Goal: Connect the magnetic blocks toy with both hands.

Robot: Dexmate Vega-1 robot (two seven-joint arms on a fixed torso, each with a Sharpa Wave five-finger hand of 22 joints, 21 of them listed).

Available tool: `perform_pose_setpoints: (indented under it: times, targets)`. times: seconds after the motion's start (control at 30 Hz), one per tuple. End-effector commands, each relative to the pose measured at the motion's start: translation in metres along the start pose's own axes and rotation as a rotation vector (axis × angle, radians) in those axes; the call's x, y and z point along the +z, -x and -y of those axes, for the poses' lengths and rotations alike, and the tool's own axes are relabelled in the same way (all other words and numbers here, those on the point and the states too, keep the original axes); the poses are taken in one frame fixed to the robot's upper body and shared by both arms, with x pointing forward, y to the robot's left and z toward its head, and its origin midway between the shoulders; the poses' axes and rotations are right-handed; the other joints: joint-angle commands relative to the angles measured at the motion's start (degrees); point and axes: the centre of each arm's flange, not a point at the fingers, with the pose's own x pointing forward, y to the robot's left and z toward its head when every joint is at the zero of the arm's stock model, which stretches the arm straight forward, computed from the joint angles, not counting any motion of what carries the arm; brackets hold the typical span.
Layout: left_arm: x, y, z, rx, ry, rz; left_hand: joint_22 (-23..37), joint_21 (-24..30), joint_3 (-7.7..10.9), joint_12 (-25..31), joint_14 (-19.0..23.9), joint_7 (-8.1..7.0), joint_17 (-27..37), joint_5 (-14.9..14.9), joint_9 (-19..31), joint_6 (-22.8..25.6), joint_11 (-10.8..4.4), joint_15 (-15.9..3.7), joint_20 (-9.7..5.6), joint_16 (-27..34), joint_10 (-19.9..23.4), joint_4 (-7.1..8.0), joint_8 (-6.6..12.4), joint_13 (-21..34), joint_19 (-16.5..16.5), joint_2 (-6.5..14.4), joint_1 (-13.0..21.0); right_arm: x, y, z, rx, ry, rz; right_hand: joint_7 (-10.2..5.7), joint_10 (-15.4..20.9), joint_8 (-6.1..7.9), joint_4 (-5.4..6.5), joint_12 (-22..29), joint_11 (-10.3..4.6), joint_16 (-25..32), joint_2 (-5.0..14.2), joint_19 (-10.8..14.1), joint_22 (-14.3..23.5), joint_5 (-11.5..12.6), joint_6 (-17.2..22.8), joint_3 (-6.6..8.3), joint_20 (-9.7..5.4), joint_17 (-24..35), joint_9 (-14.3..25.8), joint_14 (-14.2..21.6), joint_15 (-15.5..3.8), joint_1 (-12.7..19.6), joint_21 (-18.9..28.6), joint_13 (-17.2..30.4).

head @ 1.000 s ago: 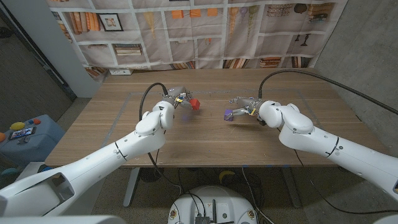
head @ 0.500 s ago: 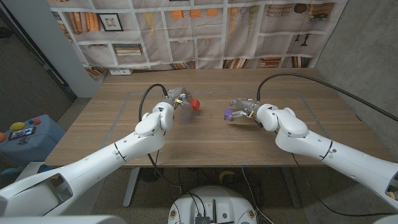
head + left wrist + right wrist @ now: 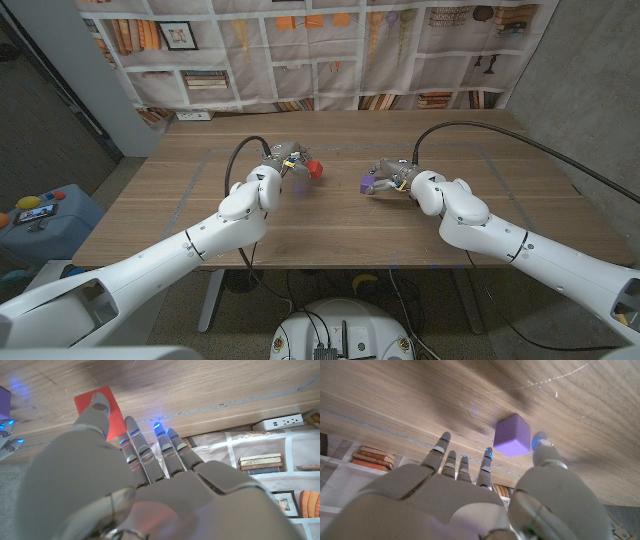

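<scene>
- Pinching a red block (image 3: 313,167) between thumb and fingers, the left hand (image 3: 285,156) is seen in the head view over the middle of the desk (image 3: 330,225), left of centre; whether the block is lifted or touches the wood cannot be told from there.
- In the left wrist view the left hand (image 3: 125,485) is shown from behind, its thumb lying over one face of the red block (image 3: 102,407), so only part of that face is visible; the other fingers (image 3: 142,450) are held straight and close together beside the block, and their contact with it is hidden.
- A purple block (image 3: 367,184) is at the tips of the right hand (image 3: 392,174), right of centre and apart from the red one, with bare wood between them.
- In the right wrist view the purple block (image 3: 512,436) is seen between the thumb and the nearest finger of the right hand (image 3: 470,495); the remaining fingers (image 3: 440,452) are slightly spread and touch nothing that can be made out. No face of it is gripped yet.
- A purple patch at the edge of the left wrist view is cut off by the frame and cannot be identified with certainty.
- Faint tape lines (image 3: 200,175) are marked on the desk, partly covered by the arms.
- Behind the desk a printed bookshelf backdrop (image 3: 320,50) is hung, its upper part cut off; a small white box (image 3: 193,115) is set at the far left edge of the desk.
- On the floor to the left, a blue container (image 3: 45,222) with small coloured objects is partly cut by the frame; its contents are too small to name.
</scene>
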Motion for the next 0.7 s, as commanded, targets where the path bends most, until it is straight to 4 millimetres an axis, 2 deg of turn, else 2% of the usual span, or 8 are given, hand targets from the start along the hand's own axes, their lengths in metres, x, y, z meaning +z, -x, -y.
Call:
perform_pose_setpoints:
  times: [0.03, 0.13, 0.33, 0.6, 0.7]
  targets:
    - [0.003, -0.001, 0.001, -0.001, -0.008, -0.002, 0.3, 0.0, -0.34, 0.0, -0.3, -0.99, 0.2, 0.4, 1.1, 5.4, 0.20, -9.60, -0.25, 0.0, 0.5, 0.06, 0.49, 0.2, -0.3, 1.3, 0.1, 0.000, -0.003, -0.007, -0.074, -0.041, -0.015, -0.68, 2.2, 2.12, -0.01, 0.9, 0.03, 0.7, 0.20, 1.7, 0.3, -0.3, 3.7, 0.34, -0.46, 0.1, 0.2, 1.5, -0.37, 1.8, 0.5, 0.1]
    - [0.004, -0.001, 0.001, -0.001, -0.007, 0.000, 0.3, 0.0, -0.36, 0.0, -0.3, -0.98, 0.2, 0.4, 1.1, 5.4, 0.20, -9.64, -0.24, 0.0, 0.5, 0.06, 0.49, 0.2, -0.3, 1.4, 0.1, 0.000, -0.003, -0.009, -0.089, -0.054, -0.017, -0.67, 3.2, 3.48, 0.07, 1.0, -0.40, 1.0, 0.40, 2.4, 0.3, -0.4, 6.6, 0.34, -0.70, 0.2, 0.1, 2.4, -0.85, 2.8, 0.4, 0.2]
    - [0.005, -0.002, 0.002, -0.001, -0.008, 0.004, 0.3, 0.0, -0.44, -0.1, -0.3, -0.98, 0.2, 0.4, 1.1, 5.4, 0.20, -9.63, -0.23, 0.0, 0.5, 0.07, 0.48, 0.2, -0.3, 1.5, 0.1, 0.000, -0.006, -0.014, -0.100, -0.076, -0.023, -0.74, 3.9, 4.42, 0.02, 1.1, -0.99, 1.2, 0.88, 3.5, 0.3, -0.3, 8.5, 0.56, -1.10, 0.2, -0.1, 3.0, -1.54, 4.0, 0.4, 0.1]
    - [0.005, -0.003, 0.003, -0.003, -0.004, 0.003, 0.3, 0.0, -0.58, -0.1, -0.4, -1.01, 0.3, 0.4, 1.1, 5.5, 0.20, -9.62, -0.26, 0.0, 0.7, 0.06, 0.51, 0.3, -0.3, 1.7, 0.0, 0.001, -0.006, -0.016, -0.125, -0.086, -0.032, -2.64, 5.5, 6.40, -0.25, 1.2, -2.05, 1.8, 1.11, 4.9, 0.3, -0.5, 12.8, 0.85, -1.71, 0.3, -0.5, 4.6, -2.43, 7.0, 0.3, 0.1]
    - [0.006, -0.003, 0.004, -0.003, -0.003, 0.002, 0.3, 0.0, -0.62, -0.1, -0.4, -1.01, 0.3, 0.4, 1.1, 5.5, 0.21, -9.64, -0.24, 0.0, 0.7, 0.04, 0.49, 0.3, -0.3, 1.7, 0.1, 0.001, -0.007, -0.017, -0.137, -0.087, -0.033, -2.73, 6.3, 7.10, -0.19, 1.3, -2.26, 2.0, 1.17, 5.5, 0.3, -0.6, 14.3, 0.84, -1.99, 0.3, -0.7, 5.1, -2.97, 7.8, 0.4, 0.1]
